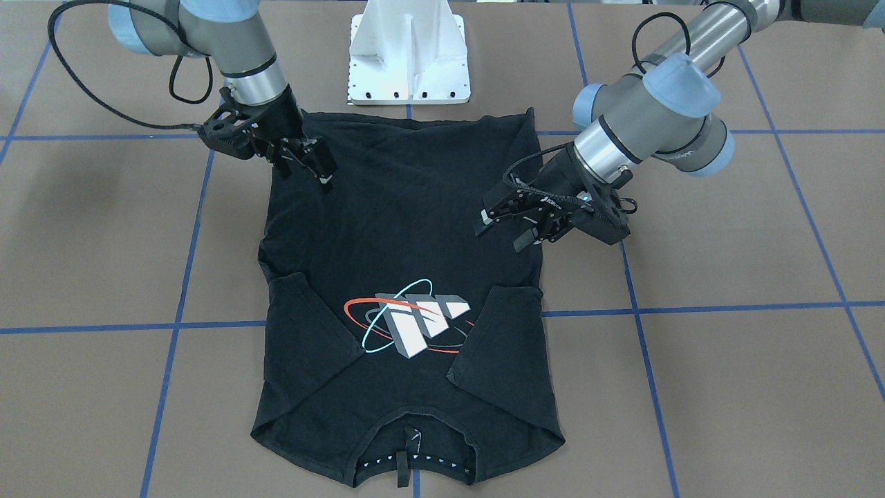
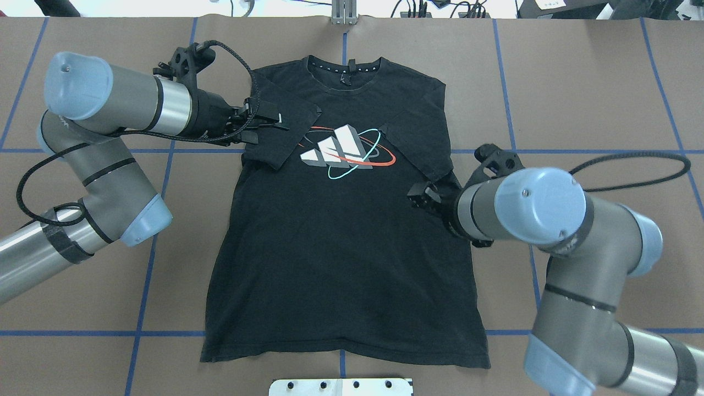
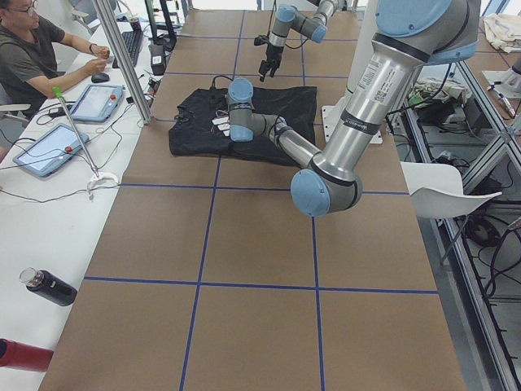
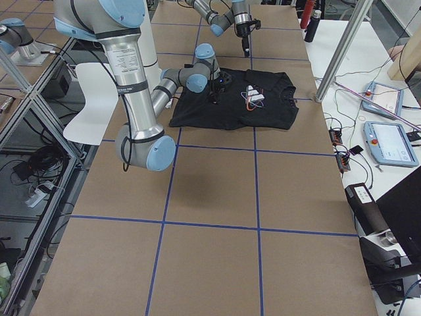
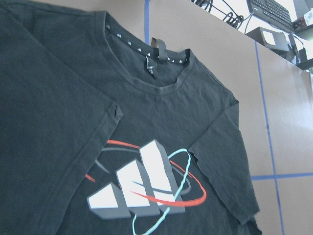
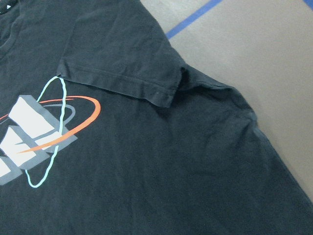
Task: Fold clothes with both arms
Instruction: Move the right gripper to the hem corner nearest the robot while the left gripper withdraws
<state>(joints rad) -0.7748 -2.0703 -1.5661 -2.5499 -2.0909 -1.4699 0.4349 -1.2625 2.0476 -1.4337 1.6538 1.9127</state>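
The T-shirt (image 2: 341,236) lies flat on the table (image 2: 577,82), graphic (image 2: 341,151) facing up. Its collar (image 2: 345,69) points away from the robot and its hem lies nearest the base. Both short sleeves are folded inward over the chest. The left sleeve (image 2: 280,140) reaches the graphic's edge, and the right sleeve (image 2: 418,148) lies just beside the graphic on the other side.

The left fingers (image 1: 484,223) are spread apart and grip nothing. In the overhead view they sit over the folded left sleeve, pointing toward the middle of the shirt. They do not touch the cloth. The left wrist view looks down on the collar, the graphic and both folded sleeves, with no finger in it.

The right fingers (image 1: 323,173) are at the shirt's right side edge, just below the folded right sleeve and toward the hem. They point in over the cloth. The wrist hides most of them from overhead, and the front view shows them side-on, but they are apart. No cloth is lifted there.
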